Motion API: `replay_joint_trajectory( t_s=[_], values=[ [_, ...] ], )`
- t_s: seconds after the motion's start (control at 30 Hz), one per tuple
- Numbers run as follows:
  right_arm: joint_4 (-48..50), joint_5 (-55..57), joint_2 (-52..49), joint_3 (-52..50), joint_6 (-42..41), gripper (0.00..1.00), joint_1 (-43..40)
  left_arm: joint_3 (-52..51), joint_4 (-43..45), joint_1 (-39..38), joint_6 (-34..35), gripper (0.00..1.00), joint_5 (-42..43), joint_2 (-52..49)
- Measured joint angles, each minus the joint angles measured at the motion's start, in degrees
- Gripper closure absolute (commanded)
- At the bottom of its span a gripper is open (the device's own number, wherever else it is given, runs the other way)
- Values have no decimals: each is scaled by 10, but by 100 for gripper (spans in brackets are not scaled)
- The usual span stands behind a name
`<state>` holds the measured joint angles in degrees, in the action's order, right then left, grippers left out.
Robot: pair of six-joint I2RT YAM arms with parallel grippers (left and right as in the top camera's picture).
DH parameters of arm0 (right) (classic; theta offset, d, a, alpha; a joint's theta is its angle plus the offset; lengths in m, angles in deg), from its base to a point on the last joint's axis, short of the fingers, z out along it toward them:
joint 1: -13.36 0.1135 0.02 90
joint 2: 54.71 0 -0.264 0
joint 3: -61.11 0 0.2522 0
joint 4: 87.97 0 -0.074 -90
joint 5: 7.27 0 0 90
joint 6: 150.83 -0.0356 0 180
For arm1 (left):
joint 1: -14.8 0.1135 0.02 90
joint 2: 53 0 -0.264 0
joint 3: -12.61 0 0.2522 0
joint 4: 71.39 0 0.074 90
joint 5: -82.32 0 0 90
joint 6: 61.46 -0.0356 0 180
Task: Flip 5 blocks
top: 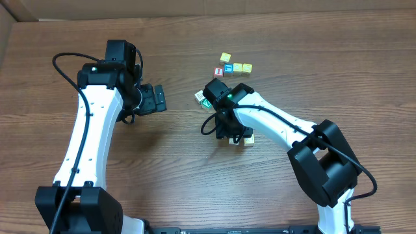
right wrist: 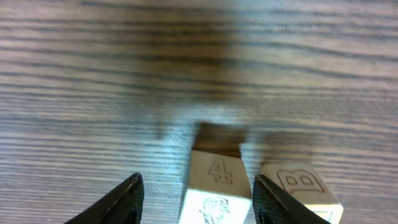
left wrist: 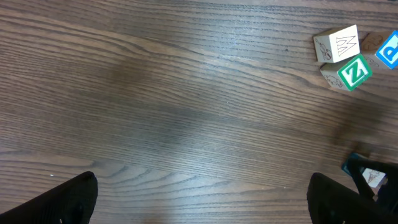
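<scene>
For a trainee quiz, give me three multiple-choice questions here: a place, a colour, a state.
1. Where is the "4" cube? A) between the right gripper's fingers B) atop another cube C) far from both arms
2. On the Z cube, the lettered face is: A) red B) green C) yellow
3. The left gripper is: A) shut on a cube B) open, empty C) shut, empty
Answers: A, fingers flank it; B, green surrounds the letter; B, fingers wide apart, nothing between.
</scene>
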<state>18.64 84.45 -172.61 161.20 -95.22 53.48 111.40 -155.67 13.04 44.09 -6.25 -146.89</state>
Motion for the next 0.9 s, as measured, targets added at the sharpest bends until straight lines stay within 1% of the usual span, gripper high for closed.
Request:
replay_joint_trajectory(
  t_s=[0.27,0.4,0.53,0.57,0.77,0.8,0.9],
  values=[
    [47,1,0,11,1,43,0,0,0,0,0,0,0,0],
    [54,3,0,11,1,44,0,0,0,0,0,0,0,0],
    [61,3,0,11,3,56,0,0,0,0,0,0,0,0],
    [61,3,0,11,4,58,0,0,0,0,0,0,0,0],
    [69,4,0,11,5,91,0,0,0,0,0,0,0,0],
    [70,5,0,11,0,95,0,0,0,0,0,0,0,0],
    [64,6,0,11,2,96,0,0,0,0,0,0,0,0]
  ],
)
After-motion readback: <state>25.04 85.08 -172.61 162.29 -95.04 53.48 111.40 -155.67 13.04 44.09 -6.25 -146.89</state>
